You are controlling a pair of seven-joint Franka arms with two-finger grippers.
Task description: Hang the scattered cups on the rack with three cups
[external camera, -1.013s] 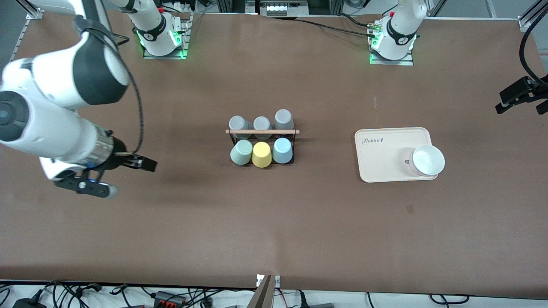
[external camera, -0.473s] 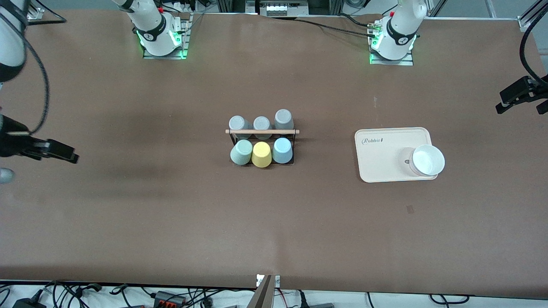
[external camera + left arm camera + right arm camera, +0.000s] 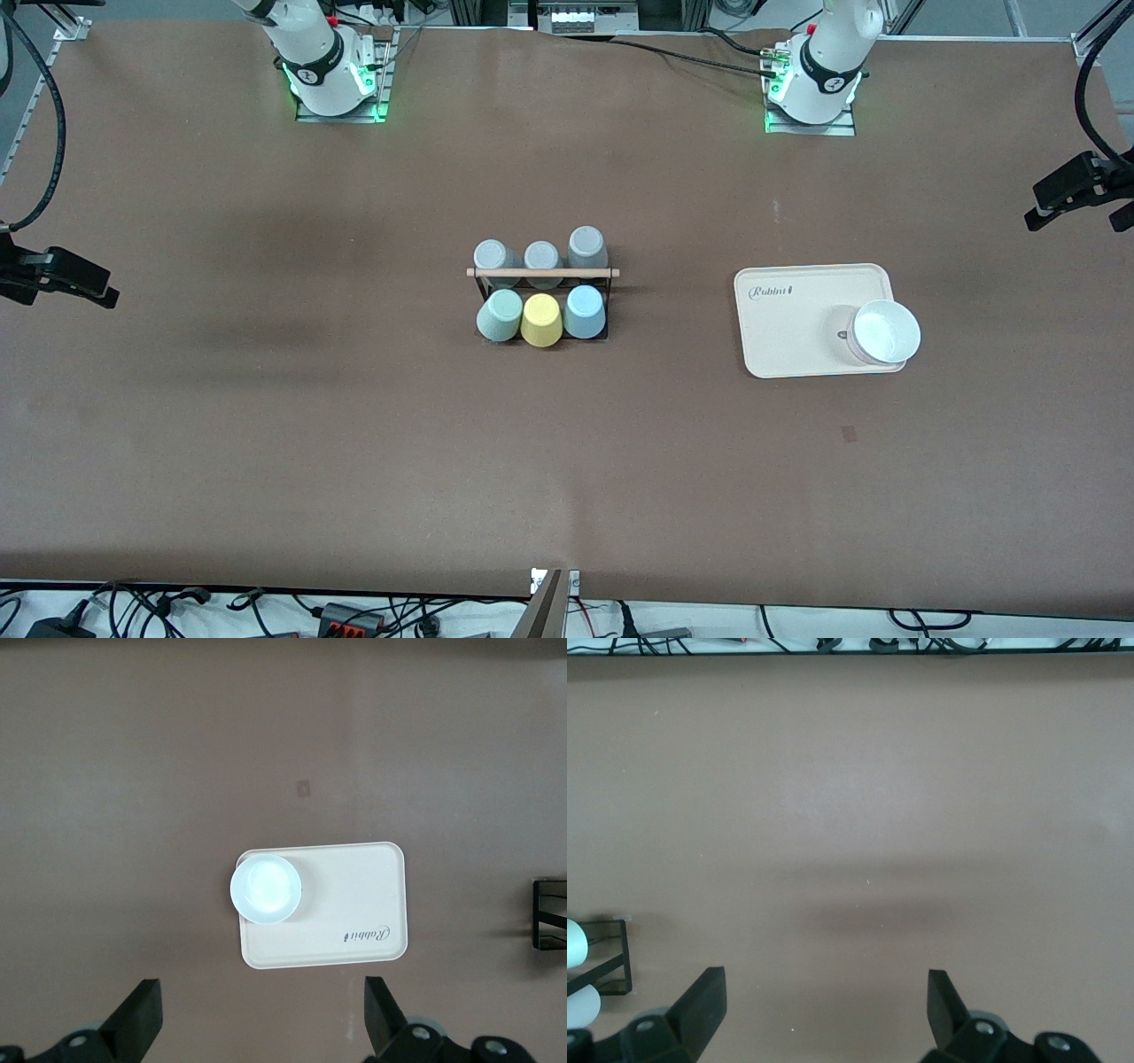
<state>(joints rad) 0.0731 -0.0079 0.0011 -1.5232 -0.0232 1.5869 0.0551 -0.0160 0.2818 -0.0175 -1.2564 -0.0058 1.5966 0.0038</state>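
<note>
While both open grippers, left gripper (image 3: 257, 1028) and right gripper (image 3: 824, 1019), sit half cropped at frame edges, the rack (image 3: 542, 273) holds grey cups (image 3: 541, 255).

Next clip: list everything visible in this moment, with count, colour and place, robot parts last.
rack: 1, black wire with a wooden bar, mid-table.
grey cups: 3, on the rack's row farther from the front camera.
sage green cup: 1, nearer row, toward the right arm's end.
yellow cup: 1, nearer row, middle.
light blue cup: 1, nearer row, toward the left arm's end.
tray: 1, cream, toward the left arm's end.
bowl: 1, white, on the tray.
right gripper: fingers open, over bare table at its end.
left gripper: fingers open, high over the tray.
</note>
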